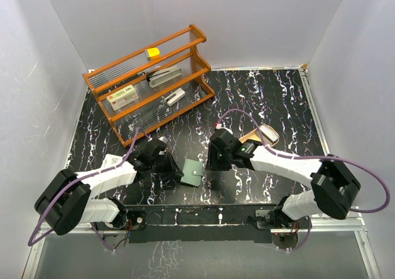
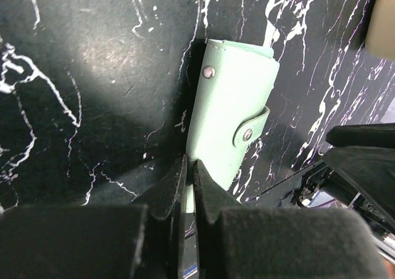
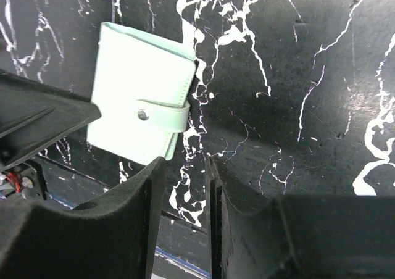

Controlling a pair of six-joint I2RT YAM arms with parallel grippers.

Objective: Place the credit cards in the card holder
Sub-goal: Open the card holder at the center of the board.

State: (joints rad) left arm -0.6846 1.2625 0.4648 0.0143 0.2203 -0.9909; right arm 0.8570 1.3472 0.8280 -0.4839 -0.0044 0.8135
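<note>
The holder (image 1: 192, 171) sits between the two arms near the table's front edge, and its strap (image 3: 163, 113) is snapped shut. The left gripper (image 2: 190, 168) has its jaws pressed together on the holder's near edge, a thin pinch at one side only. The right gripper (image 3: 184, 163) has its jaws partly spread over bare table just beside the strap, with nothing between them.

The main risk is that narrow pinch. If the right jaws tug at the strap, the holder will probably swing or slip out of the left jaws. The right jaws also stand off to the side of the strap, so closing there would catch nothing. With the snap shut, no card can go in. The cards show in neither wrist view. A pale stack (image 1: 264, 133) behind the right arm may be them, but it is too small to tell.

The table (image 1: 259, 100) is black with white marbled veins and looks smooth, with a sheen, so a dropped holder would likely slide. White walls (image 1: 247, 20) close in three sides. An orange rack (image 1: 148, 75) with small items stands at the far left, well apart.
</note>
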